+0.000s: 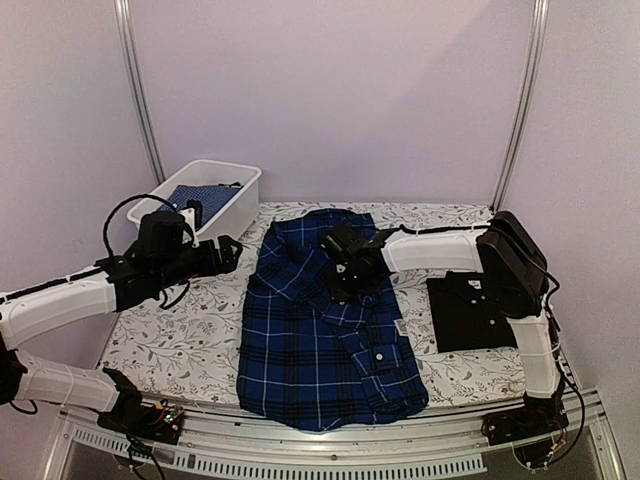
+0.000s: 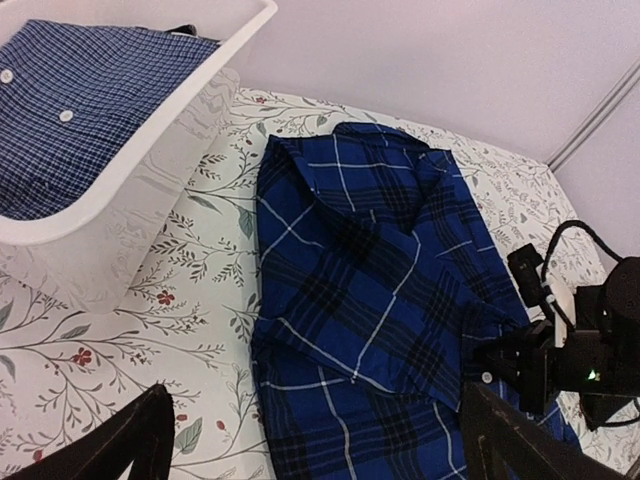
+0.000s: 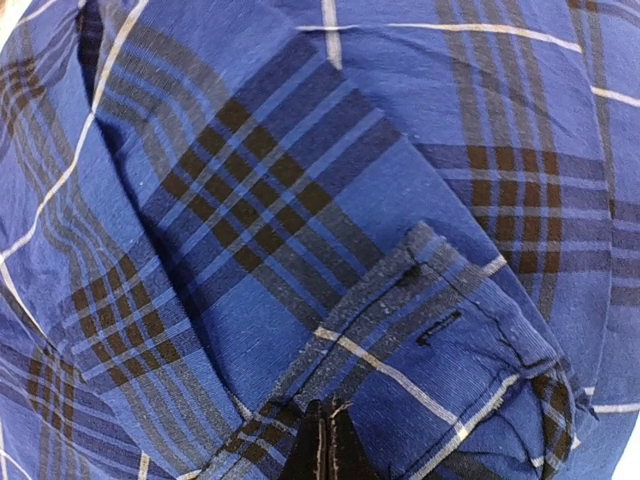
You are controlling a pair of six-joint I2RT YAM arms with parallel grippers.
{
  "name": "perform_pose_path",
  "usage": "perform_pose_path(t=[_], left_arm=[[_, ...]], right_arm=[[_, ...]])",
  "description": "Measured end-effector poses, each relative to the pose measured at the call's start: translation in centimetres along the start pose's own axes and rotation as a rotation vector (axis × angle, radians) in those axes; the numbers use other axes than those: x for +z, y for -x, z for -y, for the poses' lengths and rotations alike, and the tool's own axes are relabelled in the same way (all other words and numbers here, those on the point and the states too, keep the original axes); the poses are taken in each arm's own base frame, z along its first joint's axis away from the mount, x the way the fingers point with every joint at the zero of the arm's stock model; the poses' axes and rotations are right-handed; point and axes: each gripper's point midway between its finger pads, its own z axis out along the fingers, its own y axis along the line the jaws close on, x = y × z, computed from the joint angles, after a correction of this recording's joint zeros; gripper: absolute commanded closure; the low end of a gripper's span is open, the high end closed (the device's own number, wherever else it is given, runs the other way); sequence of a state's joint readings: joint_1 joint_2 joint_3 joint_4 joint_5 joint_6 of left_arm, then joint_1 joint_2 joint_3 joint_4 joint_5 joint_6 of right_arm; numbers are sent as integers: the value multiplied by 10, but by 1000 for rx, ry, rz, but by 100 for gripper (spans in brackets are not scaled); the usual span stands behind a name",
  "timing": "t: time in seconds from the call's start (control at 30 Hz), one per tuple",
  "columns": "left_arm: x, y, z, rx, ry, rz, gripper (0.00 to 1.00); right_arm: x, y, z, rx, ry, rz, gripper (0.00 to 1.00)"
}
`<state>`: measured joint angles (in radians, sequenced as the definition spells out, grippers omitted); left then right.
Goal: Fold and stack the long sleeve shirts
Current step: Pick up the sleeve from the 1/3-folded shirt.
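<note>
- The plaid shirt (image 1: 310,350) is pinched at a fold by the right pincer (image 1: 348,283) above it.
- The left pincer (image 1: 230,252) is held spread.
- The black shirt (image 1: 470,312) is laid folded at the right pincer's right.

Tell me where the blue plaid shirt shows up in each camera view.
Top view: the plaid shirt lies spread in the middle of the table.
Left wrist view: it fills the centre and right, beside the white tub.
Right wrist view: it fills the whole picture, close up.
Shared landmark: the right fingers, closed on the cloth, show in all three.
</note>
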<state>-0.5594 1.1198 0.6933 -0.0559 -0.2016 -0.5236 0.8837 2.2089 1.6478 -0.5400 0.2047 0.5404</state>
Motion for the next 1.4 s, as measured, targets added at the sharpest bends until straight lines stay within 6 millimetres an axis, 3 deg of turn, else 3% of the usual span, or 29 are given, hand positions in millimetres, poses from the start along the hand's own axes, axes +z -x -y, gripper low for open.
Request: perform_pose_path(t=[0.1,0.37,0.7,0.83,1.03,1.13,1.4], left_arm=[[0,-6,-1,-7,-4,-31,0],[1,-29,-3,-53,-14,-123,0],[4,-44,-4,-76,-18,-176,0],[7,-51,-6,-76,-12,-197,0],[10,-55,-6,-79,-12,-213,0],[10,-55,-5,-80,-14,-215,0],[10,-55,-5,-83,-14,-216,0]], right_arm=[[-4,2,1,-1,0,2,96],[-30,9,-12,-30,48,26,46],[-45,-33,-57,-165,92,-21,25],[-45,-45,-63,-196,86,-40,26],[-31,-52,-51,-201,21,-54,40],[-27,-53,-47,-201,3,-58,41],[-25,-51,-43,-206,-14,-52,60]])
